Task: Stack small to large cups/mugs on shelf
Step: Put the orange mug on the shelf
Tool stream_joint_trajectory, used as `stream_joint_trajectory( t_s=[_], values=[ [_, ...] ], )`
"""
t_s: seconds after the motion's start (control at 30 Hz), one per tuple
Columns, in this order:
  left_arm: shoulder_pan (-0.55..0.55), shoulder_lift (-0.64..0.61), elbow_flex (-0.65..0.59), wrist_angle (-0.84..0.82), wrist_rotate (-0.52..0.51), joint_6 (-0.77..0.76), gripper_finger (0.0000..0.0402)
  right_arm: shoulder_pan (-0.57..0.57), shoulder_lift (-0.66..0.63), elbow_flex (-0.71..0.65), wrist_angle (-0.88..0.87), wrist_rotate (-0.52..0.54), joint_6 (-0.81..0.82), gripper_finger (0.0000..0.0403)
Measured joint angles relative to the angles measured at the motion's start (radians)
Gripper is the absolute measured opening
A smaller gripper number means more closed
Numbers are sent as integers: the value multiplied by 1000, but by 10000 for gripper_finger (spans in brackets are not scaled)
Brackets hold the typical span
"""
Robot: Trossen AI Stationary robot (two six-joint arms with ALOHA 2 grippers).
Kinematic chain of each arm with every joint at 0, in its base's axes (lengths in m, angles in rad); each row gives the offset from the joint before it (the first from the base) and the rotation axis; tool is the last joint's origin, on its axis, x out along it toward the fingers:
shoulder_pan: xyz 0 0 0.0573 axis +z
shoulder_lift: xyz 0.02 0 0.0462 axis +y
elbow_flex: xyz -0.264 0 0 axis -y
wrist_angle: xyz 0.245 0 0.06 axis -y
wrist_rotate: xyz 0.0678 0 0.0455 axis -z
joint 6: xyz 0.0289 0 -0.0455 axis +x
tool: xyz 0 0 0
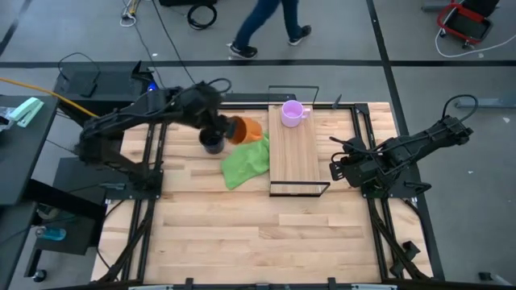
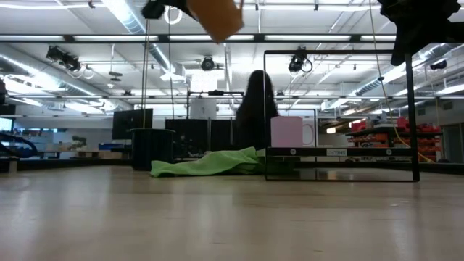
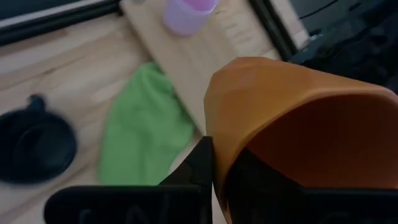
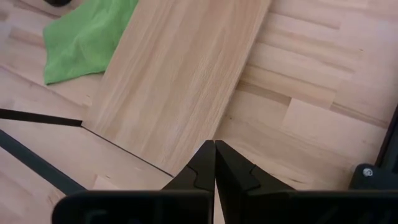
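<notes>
My left gripper (image 1: 231, 129) is shut on the orange mug (image 3: 292, 118) and holds it high over the table, above the far edge of the green cloth (image 1: 246, 161). The dark mug (image 1: 212, 143) stands on the tabletop just left of the cloth. The pale purple mug (image 1: 292, 113) stands on the far end of the shelf (image 1: 294, 157), a long light board with a black wire frame. My right gripper (image 4: 214, 163) is shut with nothing between its fingers and hovers by the shelf's near right corner. My left gripper holds the orange mug by its wall at the rim (image 3: 217, 143), one finger inside the mug and one finger (image 3: 198, 163) outside. The mug is lifted clear (image 2: 217, 18) and tilted, its mouth turned toward the gripper.
The green cloth (image 2: 210, 163) lies crumpled between the dark mug (image 2: 152, 148) and the shelf's left long edge. Black frame rails (image 1: 359, 137) run along the table's sides. A person walks on the floor beyond the far edge (image 1: 266, 24).
</notes>
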Motion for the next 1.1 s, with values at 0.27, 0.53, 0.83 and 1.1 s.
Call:
stream_joint_trajectory(
  t_s=[0.27,0.53,0.83,1.1],
  values=[
    [90,137,0,257,162,77,25,0,0,0,0,0,28,16],
    [129,295,43,324,224,87,25,0,0,0,0,0,77,16],
    [140,551,396,82,193,162,25,0,0,0,0,30,146,16],
    [137,742,632,-139,190,208,25,0,0,0,0,41,149,16]
  ],
)
